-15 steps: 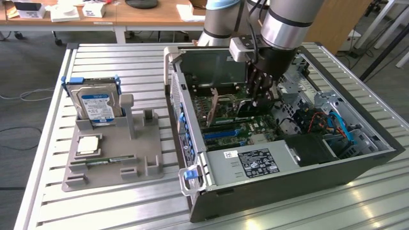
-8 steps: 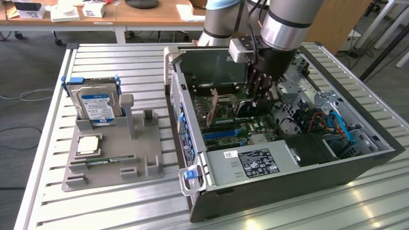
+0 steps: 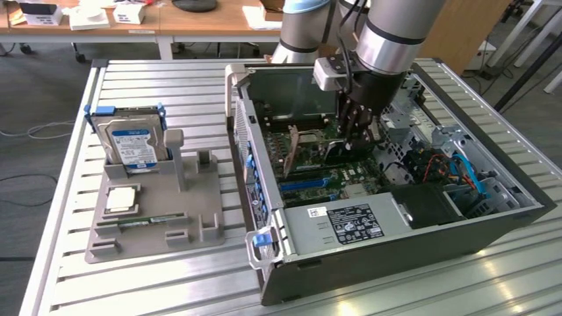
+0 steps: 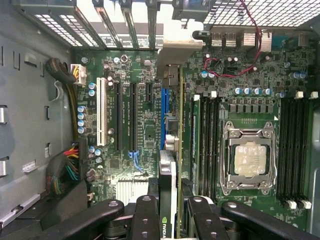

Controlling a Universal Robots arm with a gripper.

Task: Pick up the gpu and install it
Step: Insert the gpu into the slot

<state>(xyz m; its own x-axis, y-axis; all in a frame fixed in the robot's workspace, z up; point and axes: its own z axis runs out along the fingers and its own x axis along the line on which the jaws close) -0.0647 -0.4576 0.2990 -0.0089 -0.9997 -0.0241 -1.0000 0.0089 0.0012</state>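
Exterior view, starting from its left: a drive (image 3: 131,141) with a blue label stands upright in a grey holder (image 3: 197,197) on the slatted table (image 3: 131,289). On the same holder lie a chip (image 3: 120,197) and a thin green memory stick (image 3: 145,224). Toward the exterior view's right is the open case (image 3: 395,263), and my arm reaches into it from above. My gripper (image 3: 356,135) is over the board (image 3: 351,174). Its fingers are closed on the gpu (image 3: 320,150), one on each side of the card. The gpu stands on its edge, with its silvery bracket turned to the slotted wall of the case. Nearer to the camera lies the power supply (image 3: 347,224) with a white label. At the exterior view's right I see blue and orange cables (image 3: 457,174).

Wrist view: the gpu (image 4: 172,145) is seen edge-on, a thin blade between my fingers (image 4: 145,215). It runs along the blue slot (image 4: 163,110), with the memory slots (image 4: 207,145) on its other side. The socket (image 4: 248,157) is beyond those slots. Whether the card's edge is already down in the slot, I cannot tell.
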